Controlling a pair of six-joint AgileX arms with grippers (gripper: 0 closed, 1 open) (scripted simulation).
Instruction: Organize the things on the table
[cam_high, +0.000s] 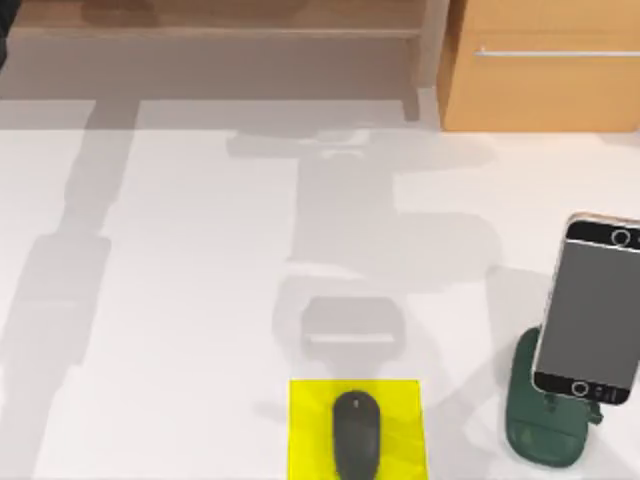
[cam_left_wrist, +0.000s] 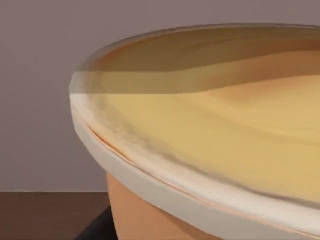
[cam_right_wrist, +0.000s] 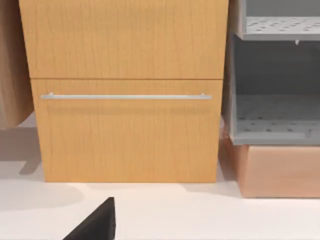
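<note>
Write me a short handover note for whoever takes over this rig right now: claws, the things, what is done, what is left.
Left claw: the left wrist view looks close onto the orange paper cup and its tan lid; whether the claw holds it cannot be told.
Right claw: faces the wooden cabinet, beside grey shelves; state unclear.
Mouse lies on the yellow pad, near edge of the table.
Smartphone leans in the green stand, at the right.
Done, it seems: mouse and phone. Left: likely the cup.

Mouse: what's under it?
The mouse lies on the yellow pad, which rests on the white table. The pad's middle beneath the mouse is covered.
</note>
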